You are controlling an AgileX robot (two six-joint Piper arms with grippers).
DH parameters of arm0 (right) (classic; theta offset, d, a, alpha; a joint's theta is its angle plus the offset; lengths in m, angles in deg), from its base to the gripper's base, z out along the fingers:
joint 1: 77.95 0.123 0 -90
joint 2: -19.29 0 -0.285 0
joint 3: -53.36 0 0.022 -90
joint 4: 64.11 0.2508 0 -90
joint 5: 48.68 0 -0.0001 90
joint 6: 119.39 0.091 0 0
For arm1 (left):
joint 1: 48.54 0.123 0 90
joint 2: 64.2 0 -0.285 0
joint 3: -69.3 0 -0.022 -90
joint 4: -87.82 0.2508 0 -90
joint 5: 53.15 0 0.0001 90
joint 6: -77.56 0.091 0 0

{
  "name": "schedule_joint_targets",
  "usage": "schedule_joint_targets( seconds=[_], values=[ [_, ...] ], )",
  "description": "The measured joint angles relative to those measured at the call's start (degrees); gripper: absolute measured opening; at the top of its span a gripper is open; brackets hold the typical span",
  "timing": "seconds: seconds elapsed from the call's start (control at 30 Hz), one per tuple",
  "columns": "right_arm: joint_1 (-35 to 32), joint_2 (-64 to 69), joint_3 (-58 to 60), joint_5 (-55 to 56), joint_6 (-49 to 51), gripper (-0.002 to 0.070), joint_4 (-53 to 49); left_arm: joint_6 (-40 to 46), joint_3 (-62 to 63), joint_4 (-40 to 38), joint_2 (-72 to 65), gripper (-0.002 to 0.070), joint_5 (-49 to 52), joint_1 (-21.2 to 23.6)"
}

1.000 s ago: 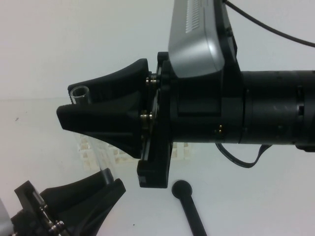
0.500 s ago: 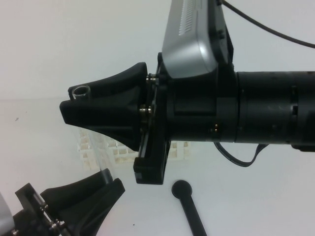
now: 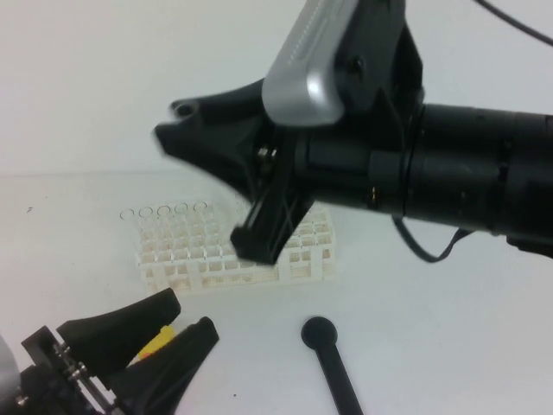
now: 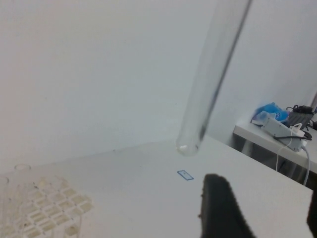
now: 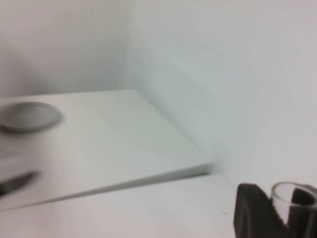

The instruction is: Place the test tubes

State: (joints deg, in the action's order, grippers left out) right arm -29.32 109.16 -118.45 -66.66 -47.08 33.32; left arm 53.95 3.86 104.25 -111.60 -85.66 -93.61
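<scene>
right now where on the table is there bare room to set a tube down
Bare table left of the rack, and right of the black tool. Crowded: the right pincer, gripping a test tube, hangs over the rack; the left pincer sits at the near left corner.

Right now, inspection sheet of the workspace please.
Surface: white table.
Job's things: white rack, glass tubes standing in its front row; one test tube held aloft.
Clutter: black round-ended handle before the rack; yellow object by the left gripper.
Grippers: right gripper high up, shut on the test tube; left gripper low, near-left, open.
Cables: black cable looping under the right arm.
Surroundings: white wall; side bench with gear.
</scene>
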Motion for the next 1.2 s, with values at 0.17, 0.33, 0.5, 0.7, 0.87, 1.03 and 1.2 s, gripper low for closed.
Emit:
schedule_joint_targets(
  seconds=[0.17, 0.33, 0.5, 0.7, 0.87, 1.03, 1.2],
  values=[
    [0.0, 0.0, 0.0, 7.6, -2.2, 0.0127, 0.8, 4.8, 0.0, 0.0, 3.8, 0.0002, 1.0, 0.0],
    [0.0, 0.0, 0.0, 8.1, -4.5, 0.0127, 1.0, 12.8, 0.0, 0.0, 8.5, -0.0001, 4.2, 0.0],
    [0.0, 0.0, 0.0, 8.3, -5.1, 0.0127, 1.1, 12.8, 0.0, 0.0, 8.9, -0.0001, 4.7, 0.0],
    [0.0, 0.0, 0.0, 8.3, -5.4, 0.0127, 1.1, 12.8, 0.0, 0.0, 9.4, -0.0001, 5.0, 0.0],
    [0.0, 0.0, 0.0, 8.4, -5.0, 0.0127, 1.1, 12.8, 0.0, 0.0, 13.6, -0.0001, 5.1, 0.0],
    [0.0, -1.2, 0.0, 8.5, -4.2, 0.0127, 1.1, 12.8, 0.0, 2.2, 21.2, -0.0001, 5.1, 3.3],
    [-0.6, -3.4, 0.0, 11.3, 13.9, 0.0127, -13.0, 12.8, 0.0, 3.5, 29.7, -0.0001, 5.1, 14.5]
  ],
)
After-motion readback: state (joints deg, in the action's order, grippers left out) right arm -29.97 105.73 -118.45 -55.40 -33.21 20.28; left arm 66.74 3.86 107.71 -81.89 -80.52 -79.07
